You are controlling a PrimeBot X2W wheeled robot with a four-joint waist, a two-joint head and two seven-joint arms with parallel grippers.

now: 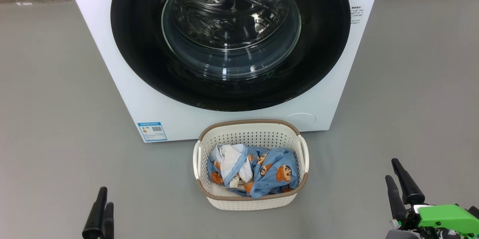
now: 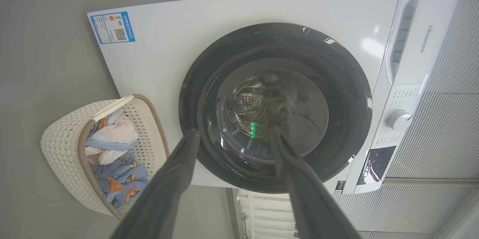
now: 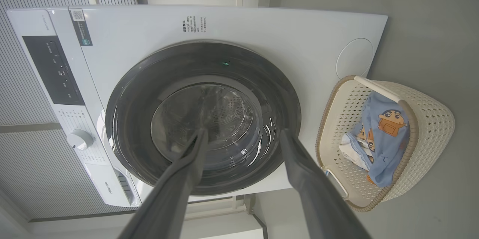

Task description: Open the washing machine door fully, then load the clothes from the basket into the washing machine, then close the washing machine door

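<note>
Straight ahead of both your grippers, the washing machine door (image 1: 230,37) sits closed against the white washing machine (image 1: 179,119), with the steel drum (image 1: 224,7) visible through it. Nearer you, between the two grippers and just short of the machine, stands the basket (image 1: 250,201) with the clothes (image 1: 273,173) bunched inside. Your left gripper (image 1: 106,198) hangs low, well left of the basket, fingers pointing toward the machine, parted and holding nothing. Your right gripper (image 1: 393,169) mirrors it, well right of the basket, fingers likewise parted, empty and touching nothing.
</note>
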